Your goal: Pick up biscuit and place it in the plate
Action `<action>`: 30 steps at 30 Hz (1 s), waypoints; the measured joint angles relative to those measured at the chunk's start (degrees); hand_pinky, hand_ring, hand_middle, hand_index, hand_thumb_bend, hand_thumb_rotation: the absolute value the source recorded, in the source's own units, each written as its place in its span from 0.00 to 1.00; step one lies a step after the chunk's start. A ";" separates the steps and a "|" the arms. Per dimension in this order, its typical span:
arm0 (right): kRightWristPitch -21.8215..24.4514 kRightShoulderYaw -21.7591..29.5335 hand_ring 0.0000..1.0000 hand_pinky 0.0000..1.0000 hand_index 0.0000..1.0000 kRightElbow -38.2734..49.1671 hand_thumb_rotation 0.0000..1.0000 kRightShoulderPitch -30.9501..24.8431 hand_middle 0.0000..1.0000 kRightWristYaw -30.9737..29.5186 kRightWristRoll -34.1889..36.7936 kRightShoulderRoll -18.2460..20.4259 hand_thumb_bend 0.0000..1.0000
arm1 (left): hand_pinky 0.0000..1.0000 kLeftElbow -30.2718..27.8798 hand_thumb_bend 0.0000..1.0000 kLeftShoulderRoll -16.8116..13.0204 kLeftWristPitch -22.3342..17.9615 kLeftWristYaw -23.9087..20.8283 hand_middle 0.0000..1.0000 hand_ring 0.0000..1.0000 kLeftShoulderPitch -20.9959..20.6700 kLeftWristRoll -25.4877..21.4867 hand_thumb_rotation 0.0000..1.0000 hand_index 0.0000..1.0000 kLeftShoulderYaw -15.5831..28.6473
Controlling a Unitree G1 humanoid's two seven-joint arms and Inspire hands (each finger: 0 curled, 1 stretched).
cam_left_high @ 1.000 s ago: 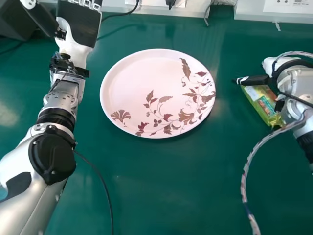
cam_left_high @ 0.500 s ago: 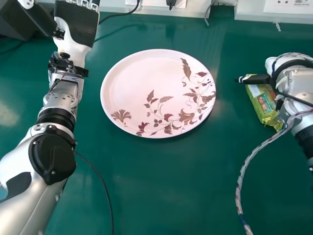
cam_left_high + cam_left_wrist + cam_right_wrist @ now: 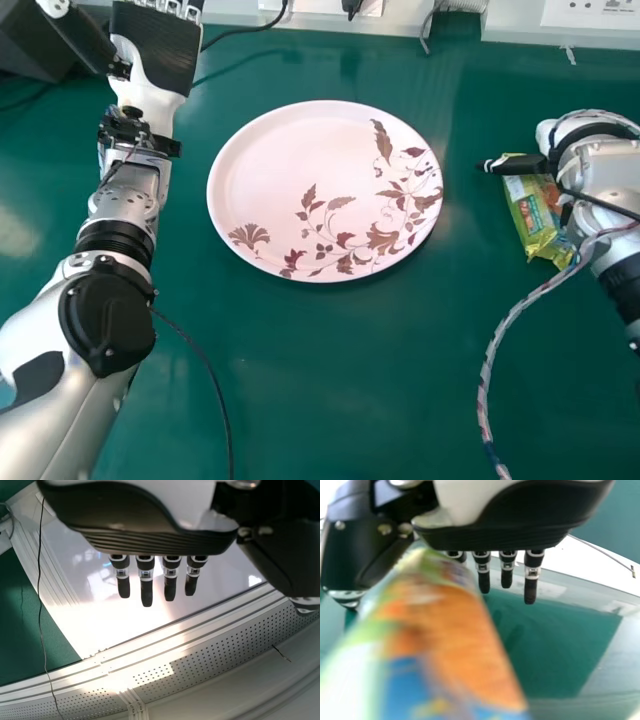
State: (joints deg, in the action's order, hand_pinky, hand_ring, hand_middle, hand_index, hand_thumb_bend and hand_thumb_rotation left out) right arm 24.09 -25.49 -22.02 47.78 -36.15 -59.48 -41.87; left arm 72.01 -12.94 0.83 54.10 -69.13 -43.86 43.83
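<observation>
At the right of the head view, my right hand (image 3: 515, 164) has its thumb across the top of the green-yellow biscuit packet (image 3: 540, 215). In the right wrist view that packet (image 3: 450, 645) is large and blurred, lodged between the thumb and palm of my right hand (image 3: 520, 525); their exact contact is hidden. The pink plate (image 3: 290, 160) with brown leaves lies flat, left of the packet and apart from it. My left hand (image 3: 155, 45), open and holding nothing, is beyond the plate's left side; in the left wrist view the left hand (image 3: 145, 537) has straight fingers.
A dark box (image 3: 35, 40) stands at the far left of the green table (image 3: 340, 370). White trunking (image 3: 340, 20) with cables and a socket panel (image 3: 600, 12) lines the back edge. A black cable runs beside my left forearm, and a braided cable hangs from the right arm.
My right hand shifted slightly right, then a little back left. The packet moved with it and turned more upright in the head view. The left arm moved slightly left and the plate stayed put.
</observation>
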 measured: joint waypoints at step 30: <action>8.77 8.06 0.94 0.84 1.00 23.82 0.77 -12.91 1.00 -6.66 -4.36 -1.01 1.00 | 0.96 0.00 1.00 0.03 -0.14 -0.16 0.99 0.92 -0.10 0.00 0.72 0.99 -0.10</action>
State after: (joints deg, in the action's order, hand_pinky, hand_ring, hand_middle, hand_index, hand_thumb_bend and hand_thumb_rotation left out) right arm 32.86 -17.43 1.80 34.87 -42.82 -63.84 -42.88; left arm 72.01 -12.91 0.69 53.94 -69.24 -43.86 43.73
